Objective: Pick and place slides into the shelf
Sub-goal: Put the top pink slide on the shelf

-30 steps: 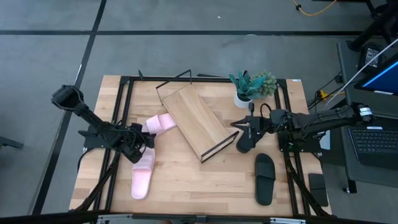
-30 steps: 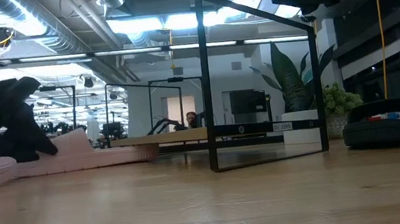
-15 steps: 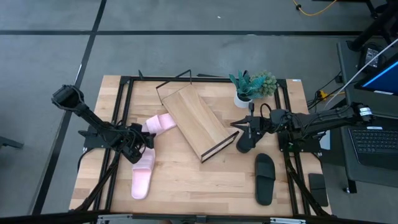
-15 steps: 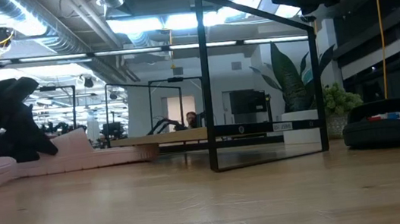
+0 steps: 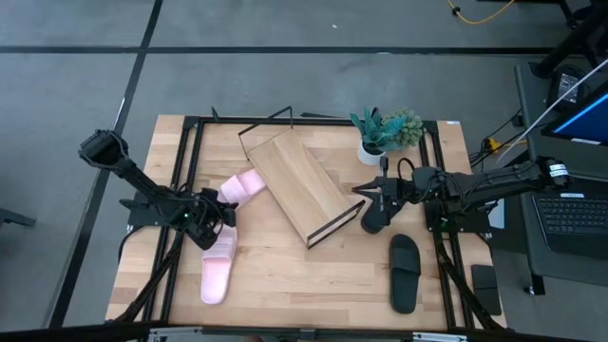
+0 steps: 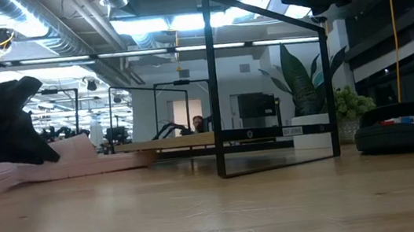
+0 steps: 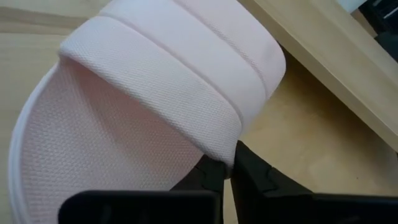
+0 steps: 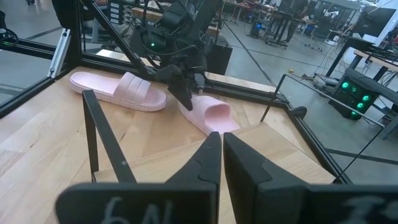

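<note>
One pale pink slide [image 5: 244, 187] lies against the left side of the slanted wooden shelf [image 5: 302, 182]. My left gripper [image 5: 217, 217] is shut on its strap [image 7: 155, 93]. The second pink slide [image 5: 217, 268] lies flat on the table nearer the front edge. One black slide [image 5: 404, 274] lies flat at the right front. The other black slide [image 5: 372, 221] lies by the shelf's right end, partly under my right arm. My right gripper [image 5: 364, 193] is shut and empty, above the table beside the shelf's right end. My left gripper pinches the pink slide's strap at its edge [image 7: 225, 151], close to the side of the sole, between its two fingertips. The fingers slant down from the table's left side [image 8: 186, 93]. The slide's sole rests on the table.
A small potted plant [image 5: 385, 131] stands at the back right, behind my right arm. The shelf's black wire frame [image 6: 212, 91] stands upright mid-table. Black rails [image 5: 185, 171] run along the table's left and right sides. Bare wood lies in front of the shelf.
My left gripper has edged slightly toward the pink slide beside the shelf.
</note>
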